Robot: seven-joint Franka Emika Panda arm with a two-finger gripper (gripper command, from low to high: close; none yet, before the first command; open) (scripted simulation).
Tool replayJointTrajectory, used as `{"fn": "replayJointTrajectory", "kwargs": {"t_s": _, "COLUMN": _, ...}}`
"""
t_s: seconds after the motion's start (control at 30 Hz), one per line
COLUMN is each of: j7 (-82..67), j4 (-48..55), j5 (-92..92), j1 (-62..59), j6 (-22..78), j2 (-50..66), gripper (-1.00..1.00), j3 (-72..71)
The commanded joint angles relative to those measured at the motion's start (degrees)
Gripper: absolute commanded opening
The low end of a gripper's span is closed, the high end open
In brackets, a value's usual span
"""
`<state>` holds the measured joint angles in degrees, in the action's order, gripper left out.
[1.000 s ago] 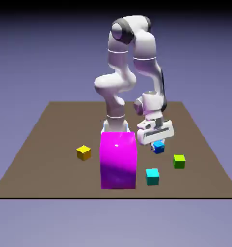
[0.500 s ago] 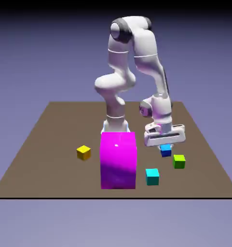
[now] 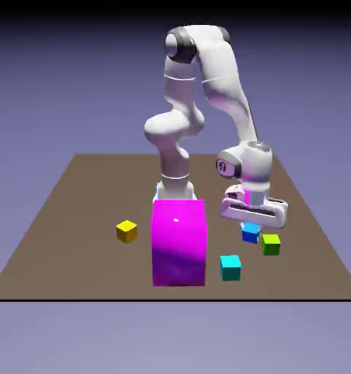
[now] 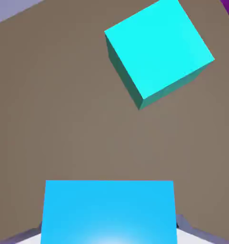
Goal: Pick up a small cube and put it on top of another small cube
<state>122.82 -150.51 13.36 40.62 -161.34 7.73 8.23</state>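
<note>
My gripper [image 3: 251,229] is shut on the small dark-blue cube [image 3: 250,234] and holds it just above the table. The cube hangs close to the left of a green cube [image 3: 271,244] in the exterior view. In the hand view the held blue cube [image 4: 109,209] fills the bottom middle, hiding most of the fingertips [image 4: 190,228]. A cyan cube [image 4: 159,50] lies on the table beyond it, at the upper right of that view.
The big magenta block [image 3: 179,243] stands to the exterior view's left of the gripper, in front of the robot's base. The cyan cube [image 3: 230,267] sits near the front edge of the brown table [image 3: 76,219]. A yellow cube [image 3: 126,231] lies at the left.
The gripper has carried the blue cube toward the exterior view's right and slightly forward, from beside the magenta block to close beside the green cube. It stayed shut.
</note>
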Motion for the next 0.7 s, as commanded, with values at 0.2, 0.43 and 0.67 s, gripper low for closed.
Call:
{"fn": "replayJointTrajectory", "kwargs": {"t_s": 0.2, "j7": 17.44, "j4": 4.46, "j5": 7.43, "j1": 2.58, "j6": 7.87, "j2": 0.12, "gripper": -1.0, "j3": 5.17}}
{"fn": "replayJointTrajectory", "kwargs": {"t_s": 0.43, "j7": 34.88, "j4": 8.92, "j5": 14.87, "j1": 5.15, "j6": 15.68, "j2": 0.25, "gripper": -1.0, "j3": 10.33}}
{"fn": "replayJointTrajectory", "kwargs": {"t_s": 0.67, "j7": 39.94, "j4": 10.36, "j5": 17.89, "j1": 4.09, "j6": 9.17, "j2": 8.57, "gripper": -1.0, "j3": 11.9}}
